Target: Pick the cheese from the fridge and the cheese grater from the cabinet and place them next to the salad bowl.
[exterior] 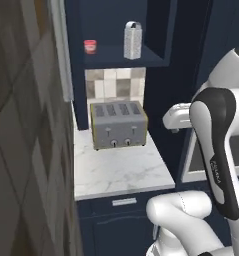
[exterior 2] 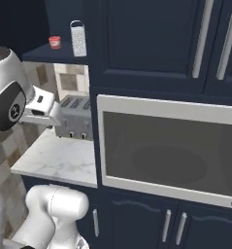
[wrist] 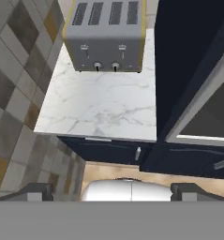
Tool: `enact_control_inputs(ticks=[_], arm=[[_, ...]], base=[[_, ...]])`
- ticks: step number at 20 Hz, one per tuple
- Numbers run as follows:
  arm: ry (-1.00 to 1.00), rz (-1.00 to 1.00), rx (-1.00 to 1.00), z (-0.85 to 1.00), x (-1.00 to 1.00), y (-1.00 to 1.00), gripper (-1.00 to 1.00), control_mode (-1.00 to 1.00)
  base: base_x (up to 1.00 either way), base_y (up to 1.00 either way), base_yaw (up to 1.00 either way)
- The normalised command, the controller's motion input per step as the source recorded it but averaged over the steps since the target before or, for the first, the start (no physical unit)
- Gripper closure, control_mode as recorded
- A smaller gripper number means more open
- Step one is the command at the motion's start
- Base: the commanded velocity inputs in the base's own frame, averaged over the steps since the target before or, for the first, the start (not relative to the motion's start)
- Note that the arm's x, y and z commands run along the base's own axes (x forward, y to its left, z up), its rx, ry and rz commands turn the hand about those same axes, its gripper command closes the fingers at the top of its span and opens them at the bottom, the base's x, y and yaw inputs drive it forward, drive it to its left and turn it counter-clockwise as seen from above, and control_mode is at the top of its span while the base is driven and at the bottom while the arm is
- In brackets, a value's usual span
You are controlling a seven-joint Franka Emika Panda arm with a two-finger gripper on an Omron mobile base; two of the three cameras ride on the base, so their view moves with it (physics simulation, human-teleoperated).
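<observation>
the cheese grater [exterior: 133,40] is seen upright on the open cabinet shelf [exterior: 131,60] above the toaster [exterior: 118,124]. the gripper [wrist: 111,192] is held wide open, empty — the nearby red jar [exterior: 90,46] could be knocked during a careless reach.

Perforated metal cheese grater [exterior: 133,40], veined marble counter [exterior: 118,170]

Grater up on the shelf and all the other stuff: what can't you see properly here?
- Cheese grater: base views; too small to make out its holes.
- Red-lidded jar: left base view; label too small to read.
- Toaster: right base view; partly hidden by the arm.
- Oven: left base view; arm covers it.
- Hand: hand view; mostly cut off at the bottom.
</observation>
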Motion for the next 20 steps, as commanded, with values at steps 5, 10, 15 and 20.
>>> enact_control_inputs(ticks=[5, 10, 15, 20], arm=[[0.0, 0.0, 0.0, 0.0, 0.0, 0.0, -1.0, 1.0], [0.0, 0.0, 0.0, 0.0, 0.0, 0.0, -1.0, 1.0], [0.0, 0.0, 0.0, 0.0, 0.0, 0.0, -1.0, 1.0], [0.0, 0.0, 0.0, 0.0, 0.0, 0.0, -1.0, 1.0]], base=[[0.42, 0.28, -0.13], [0.45, 0.03, -0.2], [0.32, 0.12, -0.13], [0.01, 0.02, -0.01]])
